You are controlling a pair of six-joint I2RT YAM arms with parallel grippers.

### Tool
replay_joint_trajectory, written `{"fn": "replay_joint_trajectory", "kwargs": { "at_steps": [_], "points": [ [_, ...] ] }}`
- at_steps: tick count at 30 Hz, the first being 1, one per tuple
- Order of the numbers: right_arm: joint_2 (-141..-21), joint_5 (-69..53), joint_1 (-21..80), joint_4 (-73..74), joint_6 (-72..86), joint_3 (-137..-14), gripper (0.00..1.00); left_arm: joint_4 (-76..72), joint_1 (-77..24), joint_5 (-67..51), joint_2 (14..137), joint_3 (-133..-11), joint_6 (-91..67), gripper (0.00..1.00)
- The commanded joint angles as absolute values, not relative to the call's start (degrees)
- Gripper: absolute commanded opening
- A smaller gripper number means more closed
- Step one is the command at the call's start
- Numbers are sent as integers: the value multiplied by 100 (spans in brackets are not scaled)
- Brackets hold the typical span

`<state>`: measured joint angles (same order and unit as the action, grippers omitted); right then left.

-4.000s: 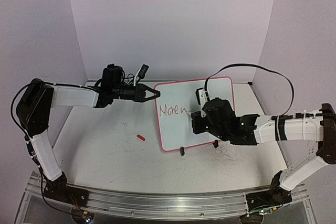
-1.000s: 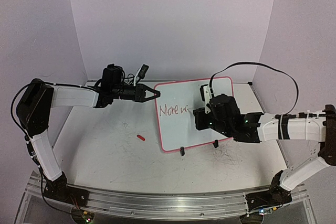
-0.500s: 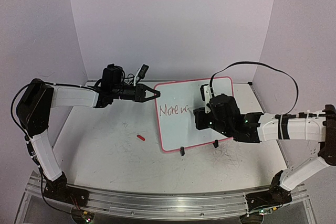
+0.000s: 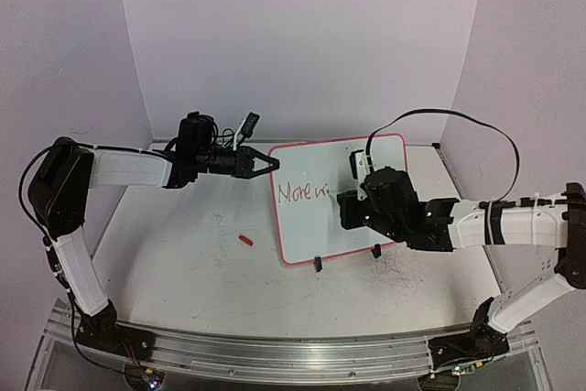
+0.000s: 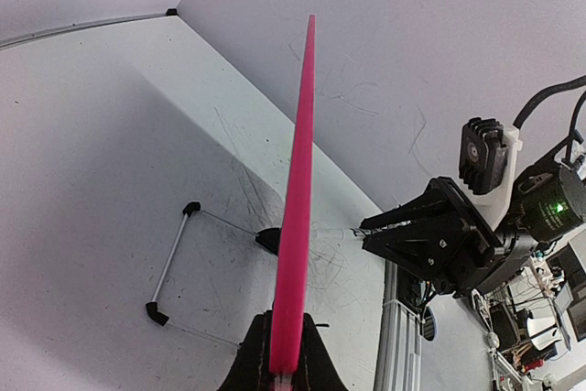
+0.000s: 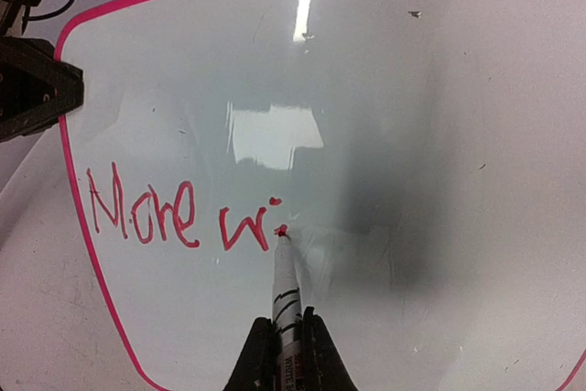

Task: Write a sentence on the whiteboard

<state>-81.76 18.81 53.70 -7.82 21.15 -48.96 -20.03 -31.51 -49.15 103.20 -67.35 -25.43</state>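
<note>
**Board clamped, marker tip on board**

Left gripper point(image 5: 286, 365) is clamped on the pink rim of the whiteboard point(image 5: 298, 190). The board runs edge-on straight out from between its fingers, propped on the table point(image 5: 110, 180). Right gripper point(image 6: 287, 347) is clenched on a marker point(image 6: 287, 283) that juts forward from the jaws, red tip touching the board face. The sentence point(image 6: 179, 214) reads "More wi", ending just left of that tip.

Both arms stretch inward, left hand point(image 4: 271, 162) and right hand point(image 6: 288, 343) clamped shut.
</note>
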Motion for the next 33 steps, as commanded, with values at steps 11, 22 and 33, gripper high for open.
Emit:
{"fn": "replay_joint_trajectory", "kwargs": {
  "at_steps": [11,22,33],
  "points": [
    [-7816,1954,5378,-781,2117,-5089,0,-2013,-3164,-4895,10291,-6715,-2654,0],
    [-8183,2087,5246,-879,1894,-5450,0,-2013,-3164,-4896,10274,-6711,-2654,0],
    [-8309,2175,5203,-896,1878,-5467,0,-2013,-3164,-4907,10291,-6724,-2663,0]
  ]
}}
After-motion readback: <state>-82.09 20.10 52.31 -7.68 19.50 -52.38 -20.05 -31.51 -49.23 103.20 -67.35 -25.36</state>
